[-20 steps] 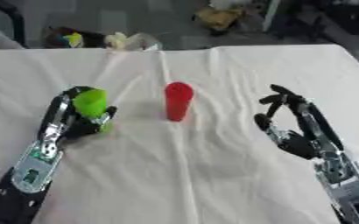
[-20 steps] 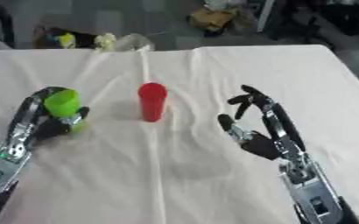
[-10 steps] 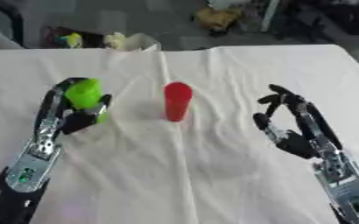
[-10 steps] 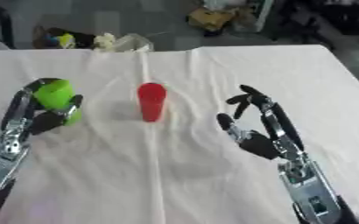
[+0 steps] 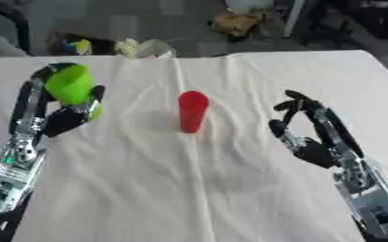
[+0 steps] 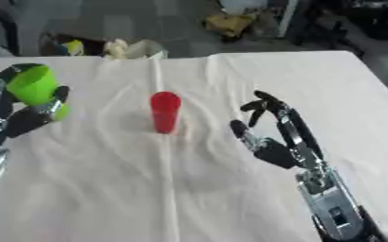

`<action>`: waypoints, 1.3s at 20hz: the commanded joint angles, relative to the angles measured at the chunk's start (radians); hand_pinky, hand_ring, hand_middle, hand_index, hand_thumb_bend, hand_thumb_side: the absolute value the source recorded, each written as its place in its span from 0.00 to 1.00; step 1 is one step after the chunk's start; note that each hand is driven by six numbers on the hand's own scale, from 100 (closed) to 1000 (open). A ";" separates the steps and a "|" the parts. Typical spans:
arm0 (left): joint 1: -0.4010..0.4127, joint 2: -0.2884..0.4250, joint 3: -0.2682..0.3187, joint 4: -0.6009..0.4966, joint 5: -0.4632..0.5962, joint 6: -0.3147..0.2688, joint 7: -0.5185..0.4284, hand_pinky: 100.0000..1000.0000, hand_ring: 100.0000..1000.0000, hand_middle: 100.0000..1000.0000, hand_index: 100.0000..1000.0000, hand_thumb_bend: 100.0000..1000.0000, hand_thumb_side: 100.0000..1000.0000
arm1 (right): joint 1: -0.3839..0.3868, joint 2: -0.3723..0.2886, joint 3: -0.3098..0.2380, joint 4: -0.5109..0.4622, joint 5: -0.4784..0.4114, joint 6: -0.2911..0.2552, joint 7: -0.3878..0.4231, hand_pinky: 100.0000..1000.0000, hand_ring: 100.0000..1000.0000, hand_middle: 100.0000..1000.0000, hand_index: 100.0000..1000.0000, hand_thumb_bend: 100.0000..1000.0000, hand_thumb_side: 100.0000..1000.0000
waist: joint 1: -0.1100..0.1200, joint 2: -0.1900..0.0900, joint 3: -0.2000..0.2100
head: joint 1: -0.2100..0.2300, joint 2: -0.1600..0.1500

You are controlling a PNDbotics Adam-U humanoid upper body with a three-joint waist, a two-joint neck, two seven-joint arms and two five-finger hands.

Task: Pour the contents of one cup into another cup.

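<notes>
The left robot hand has its fingers and thumb curled round a green cup, which it holds near the left edge of the surface, tilted with its mouth turned up and to the left. A red cup stands upright near the middle of the surface, well apart from both hands. The right robot hand hangs over the right side of the surface, fingers loosely spread and lightly bent, grasping nothing. The surface is covered with a creased white cloth. Beyond its far edge, blurred clutter lies on the floor.
</notes>
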 commanded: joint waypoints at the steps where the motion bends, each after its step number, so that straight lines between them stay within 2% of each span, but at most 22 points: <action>1: 0.000 0.052 -0.015 -0.083 0.005 0.005 -0.027 0.11 0.17 0.29 0.70 0.06 0.10 | -0.030 -0.042 0.014 0.034 -0.032 -0.005 0.017 0.90 0.96 0.33 0.67 0.34 0.66 | 0.005 -0.020 0.008 | -0.011 -0.006; 6: 0.021 0.062 -0.035 -0.147 0.033 0.023 -0.060 0.11 0.17 0.29 0.70 0.05 0.11 | -0.079 -0.067 0.046 0.132 -0.055 -0.026 0.037 0.90 0.96 0.33 0.67 0.34 0.66 | 0.014 -0.023 0.036 | -0.033 -0.010; 12: 0.029 0.051 -0.059 -0.195 0.058 0.037 -0.089 0.12 0.17 0.29 0.70 0.02 0.13 | -0.154 -0.070 0.059 0.252 -0.033 -0.054 0.023 0.90 0.98 0.35 0.68 0.36 0.65 | 0.026 -0.021 0.088 | -0.049 -0.030; 16: 0.031 0.039 -0.068 -0.215 0.077 0.046 -0.098 0.12 0.17 0.29 0.70 0.00 0.13 | -0.203 -0.068 0.055 0.313 0.005 -0.070 -0.013 0.91 1.00 0.40 0.70 0.39 0.61 | 0.031 -0.018 0.113 | -0.065 -0.041; 22: 0.029 0.022 -0.080 -0.235 0.089 0.055 -0.110 0.12 0.17 0.29 0.70 0.00 0.14 | -0.267 -0.066 0.056 0.386 0.078 -0.087 -0.070 0.92 1.00 0.41 0.71 0.40 0.60 | 0.040 -0.010 0.135 | -0.090 -0.052; 23: 0.028 0.020 -0.081 -0.238 0.090 0.055 -0.112 0.12 0.17 0.29 0.70 0.00 0.14 | -0.276 -0.065 0.058 0.397 0.090 -0.089 -0.077 0.92 1.00 0.41 0.71 0.42 0.58 | 0.042 -0.009 0.140 | -0.093 -0.054; 25: 0.026 0.015 -0.083 -0.244 0.092 0.056 -0.113 0.12 0.17 0.29 0.70 0.00 0.14 | -0.291 -0.063 0.061 0.417 0.116 -0.094 -0.089 0.92 1.00 0.41 0.71 0.41 0.61 | 0.044 -0.007 0.149 | -0.099 -0.059; 26: 0.025 0.013 -0.083 -0.246 0.094 0.056 -0.114 0.12 0.17 0.29 0.70 0.00 0.14 | -0.298 -0.062 0.062 0.430 0.128 -0.096 -0.093 0.92 1.00 0.41 0.71 0.43 0.58 | 0.045 -0.006 0.154 | -0.101 -0.062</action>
